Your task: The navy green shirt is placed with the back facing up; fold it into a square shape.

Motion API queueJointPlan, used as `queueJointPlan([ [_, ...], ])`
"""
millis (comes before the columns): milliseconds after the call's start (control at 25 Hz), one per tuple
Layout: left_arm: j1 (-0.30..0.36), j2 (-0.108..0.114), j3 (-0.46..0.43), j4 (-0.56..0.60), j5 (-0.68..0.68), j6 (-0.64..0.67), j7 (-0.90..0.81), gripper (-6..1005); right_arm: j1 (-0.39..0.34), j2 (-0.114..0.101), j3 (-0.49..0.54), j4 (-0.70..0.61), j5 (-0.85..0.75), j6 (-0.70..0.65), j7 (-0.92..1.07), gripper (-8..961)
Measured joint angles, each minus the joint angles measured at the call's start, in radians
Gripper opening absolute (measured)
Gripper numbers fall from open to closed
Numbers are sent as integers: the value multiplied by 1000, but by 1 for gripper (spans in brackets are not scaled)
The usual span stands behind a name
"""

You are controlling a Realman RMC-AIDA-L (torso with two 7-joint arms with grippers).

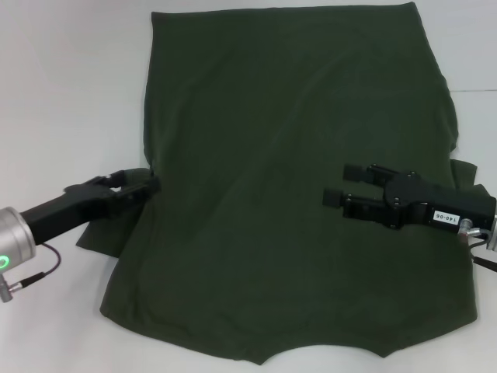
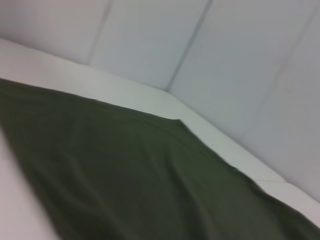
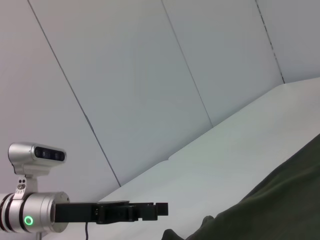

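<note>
Two grippers: my right gripper point(image 1: 335, 184) gapes empty over the soft, limp shirt point(image 1: 272, 155); left gripper point(image 1: 147, 185) at its edge, grip unclear.

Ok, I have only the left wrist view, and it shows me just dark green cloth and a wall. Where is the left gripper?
Observer: The left gripper is at the left side edge of the large dark olive-green fabric shirt, close to the left sleeve.
Operator: And the other arm?
Observer: The right gripper is over the shirt's right half, with its fingers open and nothing between them.
Operator: Is the shirt folded?
Observer: No fold shows across the body; it lies spread out on the white table.
</note>
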Motion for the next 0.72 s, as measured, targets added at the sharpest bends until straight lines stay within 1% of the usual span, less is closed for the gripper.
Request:
queueJointPlan([
  [320,32,5,-11,6,1,-99,-45,871,4,0,3,5,0,5,0,896],
  [720,35,-4,-4,-2,2,-196,-52,872,4,0,2,5,0,16,0,896],
])
